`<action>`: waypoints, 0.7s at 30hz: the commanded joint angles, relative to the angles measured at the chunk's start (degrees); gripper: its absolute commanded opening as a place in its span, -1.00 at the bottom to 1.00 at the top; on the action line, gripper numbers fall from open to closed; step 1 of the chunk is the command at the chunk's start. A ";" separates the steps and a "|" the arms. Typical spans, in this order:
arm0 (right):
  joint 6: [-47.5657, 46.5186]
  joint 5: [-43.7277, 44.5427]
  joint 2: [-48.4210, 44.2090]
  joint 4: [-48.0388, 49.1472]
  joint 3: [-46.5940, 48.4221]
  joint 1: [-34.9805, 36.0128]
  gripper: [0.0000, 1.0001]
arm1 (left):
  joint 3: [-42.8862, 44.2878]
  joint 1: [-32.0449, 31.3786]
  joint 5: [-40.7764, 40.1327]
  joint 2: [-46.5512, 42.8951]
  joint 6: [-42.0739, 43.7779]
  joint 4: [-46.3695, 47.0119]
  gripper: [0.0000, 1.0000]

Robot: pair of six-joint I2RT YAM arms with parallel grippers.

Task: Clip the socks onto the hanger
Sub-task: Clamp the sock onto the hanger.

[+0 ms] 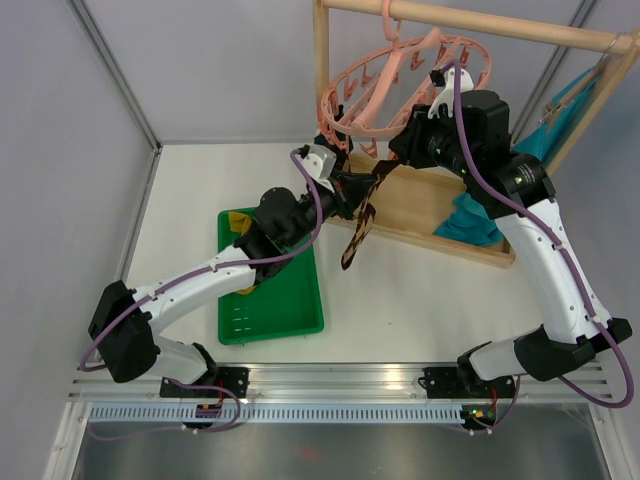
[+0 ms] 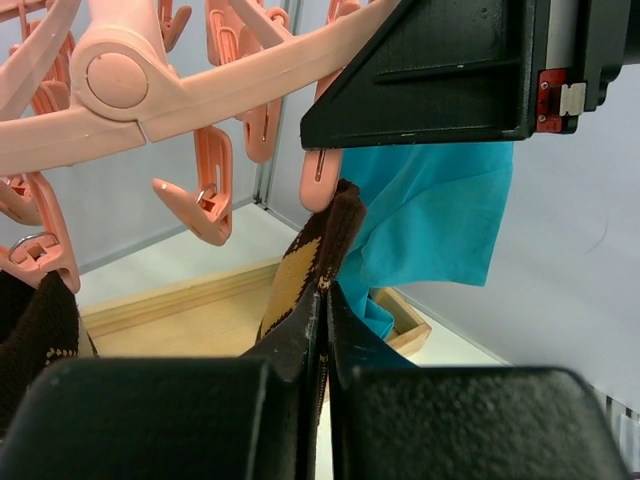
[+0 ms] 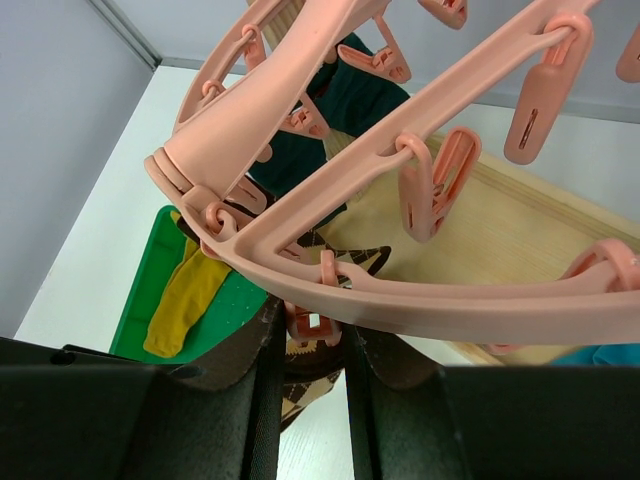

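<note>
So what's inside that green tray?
A mustard yellow sock lies in the green tray. The left arm crosses above the tray and hides part of it, so whether more socks lie there cannot be seen.

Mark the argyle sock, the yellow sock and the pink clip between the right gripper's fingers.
argyle sock (image 2: 290, 285), left wrist view, on its tan diamond patch.
yellow sock (image 3: 185, 300), right wrist view, at the middle of its length.
pink clip (image 3: 310, 324), right wrist view, on its lower body.
</note>
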 commanded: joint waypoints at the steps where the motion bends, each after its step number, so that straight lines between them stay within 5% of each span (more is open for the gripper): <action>1: 0.98 2.12 0.53 3.75 1.84 -0.25 -1.00 | -2.38 -0.23 -0.07 -1.31 -0.98 3.24 -0.95; 10: 0.54 2.38 0.00 3.75 1.84 -0.25 -0.99 | -4.95 0.12 -0.08 -3.08 -1.77 3.85 -0.95; 21: 2.12 3.08 1.14 2.96 2.98 -0.25 -0.99 | -3.29 -4.71 -13.08 -1.06 3.76 8.86 -0.95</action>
